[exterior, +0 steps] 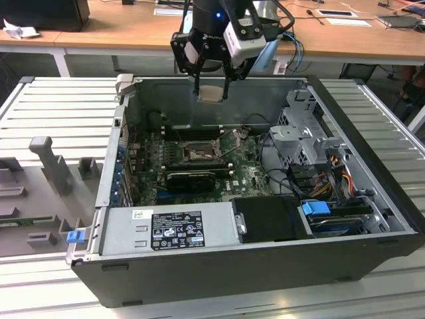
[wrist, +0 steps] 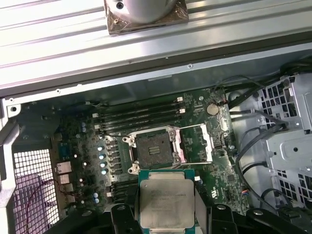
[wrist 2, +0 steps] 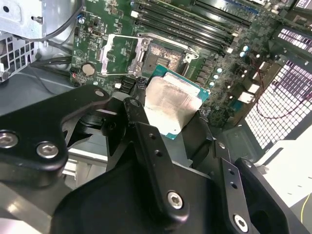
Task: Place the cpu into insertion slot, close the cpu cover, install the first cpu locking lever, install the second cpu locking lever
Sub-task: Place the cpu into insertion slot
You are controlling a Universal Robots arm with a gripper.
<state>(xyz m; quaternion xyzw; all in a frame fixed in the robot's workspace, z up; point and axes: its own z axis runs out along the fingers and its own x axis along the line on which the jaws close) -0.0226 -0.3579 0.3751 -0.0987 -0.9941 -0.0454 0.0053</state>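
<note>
Silver-grey metal top upward, the cpu lies flat in the gripper, which is clenched on two of its opposite edges. It hangs well above the insertion slot and not over its middle, so I judge the slot lies below and a little ahead of the claw. Chip edges look almost parallel to the slot's rim. The cpu cover is folded open just beside the slot. A label on the power supply has print too small to read.

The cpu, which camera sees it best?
The first wrist view: the cpu faces the camera, its silver top almost all visible. The second wrist view shows it tilted, partly behind the end effector. The exterior view shows it small, above the open case.
</note>
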